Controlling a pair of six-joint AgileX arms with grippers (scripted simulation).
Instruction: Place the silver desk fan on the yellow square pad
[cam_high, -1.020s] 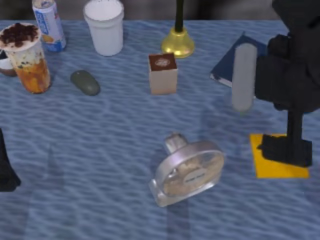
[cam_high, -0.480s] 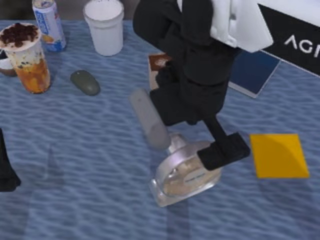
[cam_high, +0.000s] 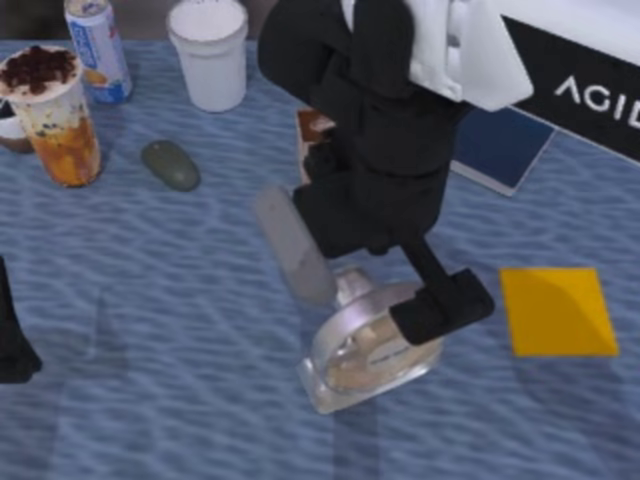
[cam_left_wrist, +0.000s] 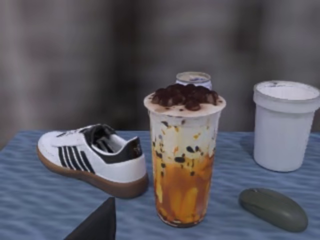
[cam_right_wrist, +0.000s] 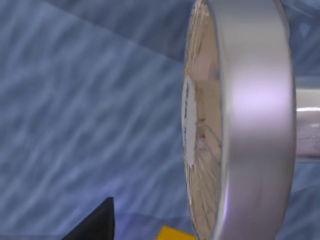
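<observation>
Though its finger state cannot be told, right tool (cam_high: 440, 308) over silver desk fan (cam_high: 355, 365), apart from yellow square pad (cam_high: 557, 311).

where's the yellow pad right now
In the top view, the yellow square pad lies flat on the table's right side, right of the silver desk fan and the right gripper over it, nearer the camera than the dark blue book.

The silver desk fan (cam_high: 350, 360) is seen lying near the middle of the counter, its shiny round ring housing tilted, its pale tan centre turned upward and its short cylindrical stub pointed toward the far edge. The yellow square pad (cam_high: 557, 311) is laid flat to its right, apart from it, plain orange-yellow and uncovered.
</observation>
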